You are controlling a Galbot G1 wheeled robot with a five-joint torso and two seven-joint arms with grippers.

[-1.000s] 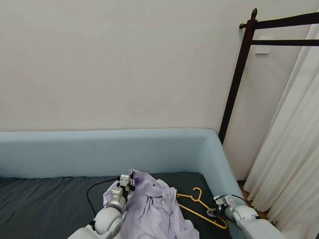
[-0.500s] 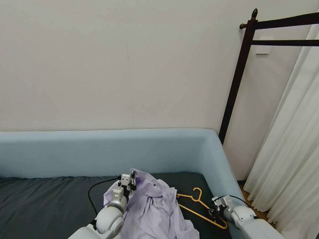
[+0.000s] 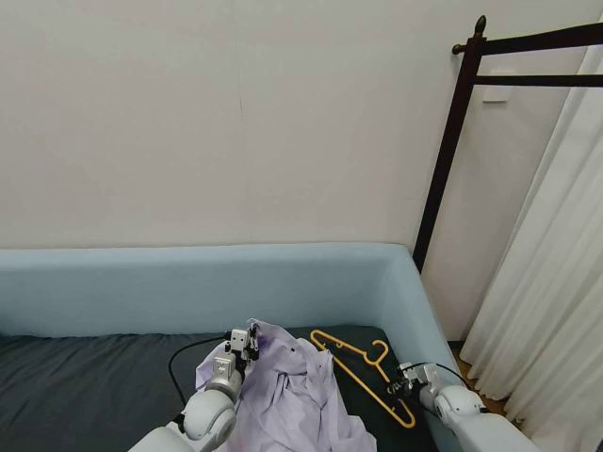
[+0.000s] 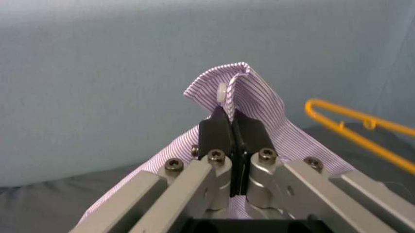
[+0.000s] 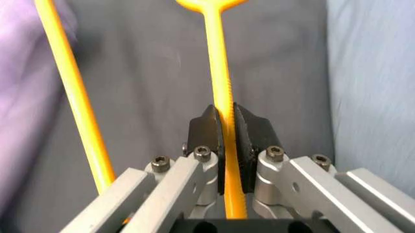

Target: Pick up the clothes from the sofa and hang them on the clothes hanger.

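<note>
Left gripper (image 3: 250,336): jaws pinching a buttoned edge of lilac pinstriped cloth shirt (image 3: 292,391), heaped on dark grey sofa seat (image 3: 85,377). Orange plastic hanger (image 3: 350,361) at shirt's 3 o'clock; long axis 10-to-4, hook toward 1. Right gripper (image 3: 405,384): jaws clamped on its 4 o'clock end.

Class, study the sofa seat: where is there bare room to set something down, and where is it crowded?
The dark seat is bare at the robot's left, bordered by the blue backrest and the shirt. The right end is crowded: left gripper pinching the shirt, right gripper clamping the hanger.
</note>
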